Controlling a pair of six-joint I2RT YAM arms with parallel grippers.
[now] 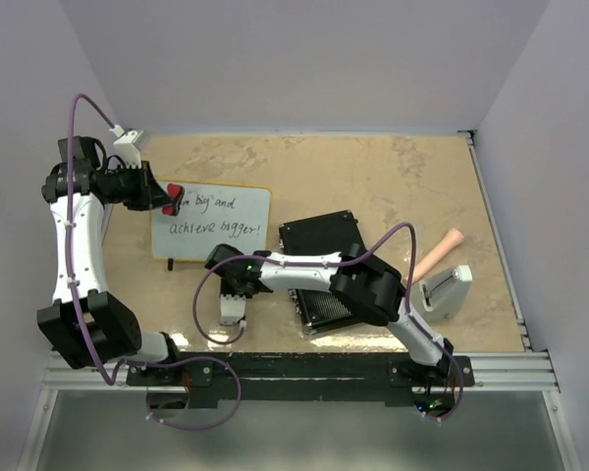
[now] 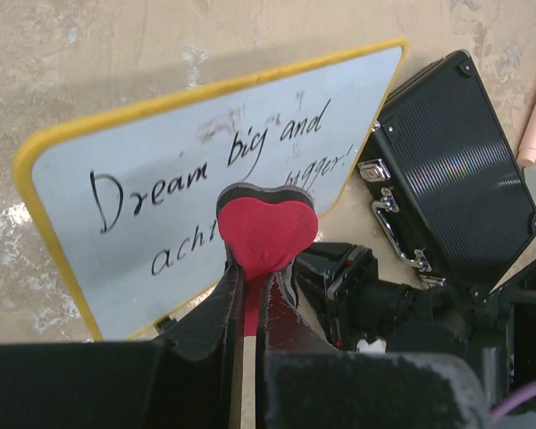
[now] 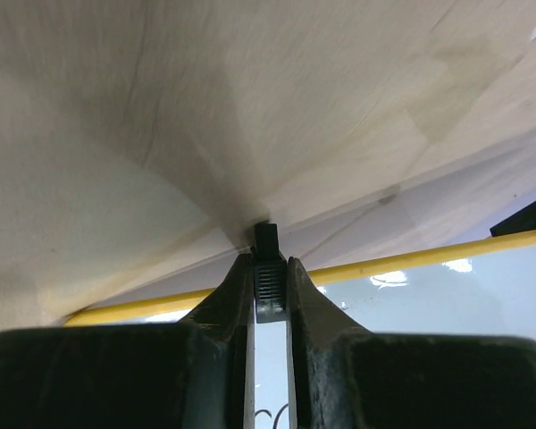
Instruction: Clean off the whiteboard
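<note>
So the whiteboard (image 1: 221, 224) sits on the left half of the table (image 1: 393, 177), written face up. Its long axis runs left to right, and the tops of the letters point to the far side, so "Dream big and achieve bigger!" reads fine from the near edge. It's got a thin yellow frame all round. The left gripper (image 2: 255, 281) is clamped tight on a red heart-shaped eraser (image 2: 266, 228), with the fingers squeezed onto its lower tip. The heart is over the far left part of the board, right by the "Dream" bit (can't honestly tell if it's pressing on the surface or just above it). The right gripper (image 3: 270, 268) reaches across from the right to the board's near edge. Its fingers are nearly together, pinching a little black foot (image 3: 266, 237) on the yellow frame. Just right of the board there's a black ribbed case (image 1: 324, 270) under the right arm, and further right a pink stick (image 1: 440, 253) and a small grey-white thing (image 1: 447, 292).
</note>
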